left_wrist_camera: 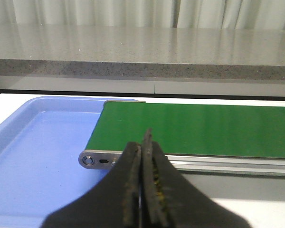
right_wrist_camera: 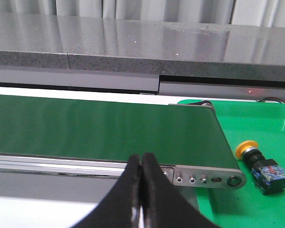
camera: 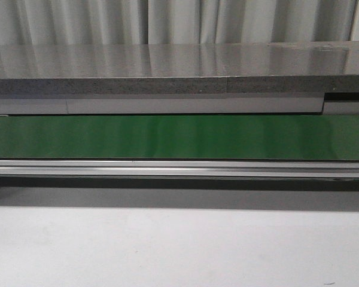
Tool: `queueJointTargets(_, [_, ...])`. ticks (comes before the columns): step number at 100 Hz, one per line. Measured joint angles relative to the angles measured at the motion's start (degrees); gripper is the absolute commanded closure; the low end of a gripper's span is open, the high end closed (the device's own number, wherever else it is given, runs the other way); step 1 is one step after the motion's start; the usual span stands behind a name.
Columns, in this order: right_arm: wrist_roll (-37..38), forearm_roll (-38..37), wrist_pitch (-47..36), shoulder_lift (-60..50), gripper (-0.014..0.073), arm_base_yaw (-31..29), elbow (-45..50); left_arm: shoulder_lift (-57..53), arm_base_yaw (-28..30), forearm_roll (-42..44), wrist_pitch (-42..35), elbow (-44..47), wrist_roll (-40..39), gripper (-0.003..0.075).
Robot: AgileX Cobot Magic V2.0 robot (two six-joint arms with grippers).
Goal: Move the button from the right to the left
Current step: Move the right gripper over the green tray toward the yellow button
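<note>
The button (right_wrist_camera: 262, 165), with a yellow-orange round cap and a black body bearing blue and red marks, lies on its side in the green tray (right_wrist_camera: 275, 209), just past the right end of the green conveyor belt (right_wrist_camera: 104, 128). My right gripper (right_wrist_camera: 141, 164) is shut and empty, in front of the belt's rail and left of the button. My left gripper (left_wrist_camera: 143, 147) is shut and empty, in front of the belt's left end (left_wrist_camera: 194, 128), beside the blue tray (left_wrist_camera: 38, 156). Neither gripper nor the button shows in the front view.
A grey stone counter (camera: 179, 69) runs behind the belt (camera: 179, 136), with curtains behind it. The belt's metal rail (camera: 179, 167) runs along its front edge. White table surface (camera: 179, 251) lies in front.
</note>
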Motion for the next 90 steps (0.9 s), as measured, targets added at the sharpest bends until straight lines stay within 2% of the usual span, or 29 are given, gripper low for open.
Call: queueJointTargets(90, [0.0,0.09,-1.46,0.0,0.0659,0.0,0.0,0.0,0.0,0.0,0.0,0.0,0.0,0.074])
